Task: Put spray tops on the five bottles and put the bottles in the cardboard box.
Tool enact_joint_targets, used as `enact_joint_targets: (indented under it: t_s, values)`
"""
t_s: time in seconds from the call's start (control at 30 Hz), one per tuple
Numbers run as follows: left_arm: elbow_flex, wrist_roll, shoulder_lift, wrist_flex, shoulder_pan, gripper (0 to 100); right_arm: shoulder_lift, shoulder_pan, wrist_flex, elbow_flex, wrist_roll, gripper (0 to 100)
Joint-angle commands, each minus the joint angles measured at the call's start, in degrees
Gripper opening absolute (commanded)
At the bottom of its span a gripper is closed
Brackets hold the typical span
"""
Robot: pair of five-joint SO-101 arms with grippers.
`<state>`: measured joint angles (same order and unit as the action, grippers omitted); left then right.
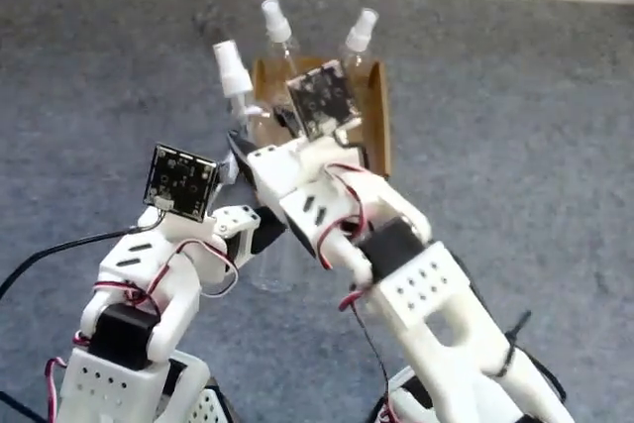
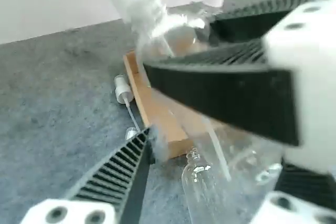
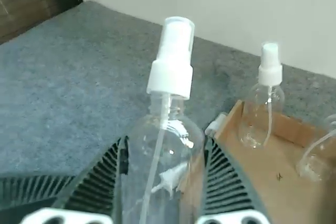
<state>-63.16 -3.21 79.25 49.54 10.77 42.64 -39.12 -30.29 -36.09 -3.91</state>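
Observation:
My right gripper (image 3: 164,156) is shut on a clear bottle (image 3: 165,129) with a white spray top (image 3: 170,59), held upright beside the cardboard box (image 3: 281,153). From above, this bottle (image 1: 236,76) stands at the box's (image 1: 377,116) left edge, with the right gripper (image 1: 243,146) below it. Two capped bottles (image 1: 277,32) (image 1: 361,35) stand in the box. My left gripper (image 2: 149,103) is open, close under the right one. A topless bottle (image 2: 198,179) stands on the table by the box (image 2: 152,114), with a loose spray top (image 2: 124,91) nearby.
Grey carpet-like tabletop (image 1: 515,146) spreads wide to the right and left of the box. Both arms (image 1: 396,264) crowd the middle near the box's front. A pale wall runs behind the table.

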Motion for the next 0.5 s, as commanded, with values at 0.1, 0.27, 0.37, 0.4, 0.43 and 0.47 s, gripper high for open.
enact_joint_targets:
  t_s: [0.1,0.27,0.37,0.4,0.43,0.47]
  values:
    - [-1.19,-0.09,-0.40,-1.93,-3.03,31,12.09,-0.57,-7.52,-1.54,-0.18,0.5]
    - [-1.89,-0.09,-0.40,-2.11,-3.03,31,14.73,-0.40,-9.89,-1.80,-0.09,0.5]
    - [-2.07,-0.09,-0.31,-1.85,-3.03,31,13.85,2.51,-9.71,-1.63,-0.09,0.5]
    - [-2.07,-0.09,-0.31,-1.85,-3.03,31,13.23,3.91,-9.71,-1.54,0.00,0.5]
    - [-2.07,-0.09,-0.31,-1.85,-3.03,31,12.44,5.67,-9.71,-1.54,0.44,0.5]
    - [-2.07,0.00,-0.31,-1.85,-3.03,31,11.56,7.34,-9.63,-1.45,1.58,0.5]
